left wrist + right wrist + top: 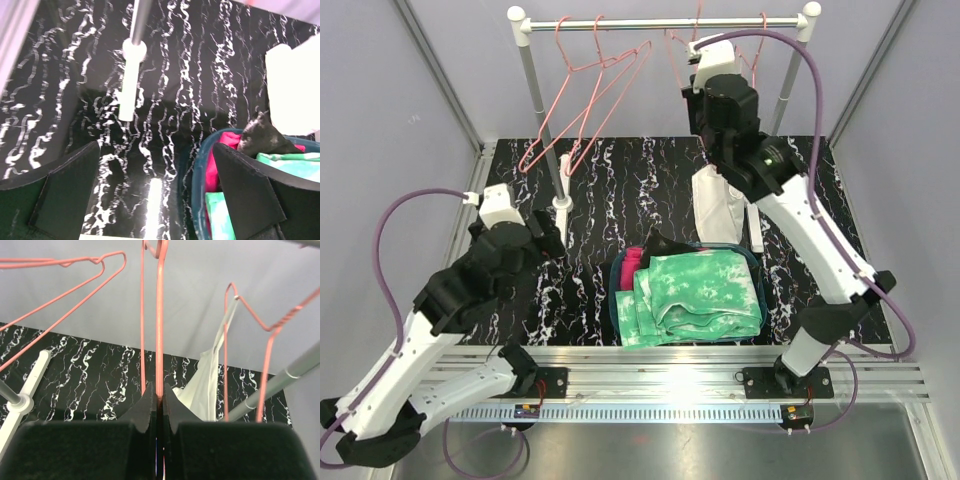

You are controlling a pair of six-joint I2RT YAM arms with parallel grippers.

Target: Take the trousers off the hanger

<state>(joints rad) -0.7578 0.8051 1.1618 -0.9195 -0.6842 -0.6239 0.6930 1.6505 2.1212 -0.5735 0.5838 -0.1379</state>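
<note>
Right claw (159,401) clenched on a pink hanger (160,325); white garment (204,382) hangs upright just to its right; left claw (155,192) released, farther off.

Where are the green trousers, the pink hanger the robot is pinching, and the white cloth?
green trousers (705,295), top view, middle of the folded top layer.
pink hanger (160,320), right wrist view, on its upright wire.
white cloth (720,215), top view, on its hanging lower part.
</note>
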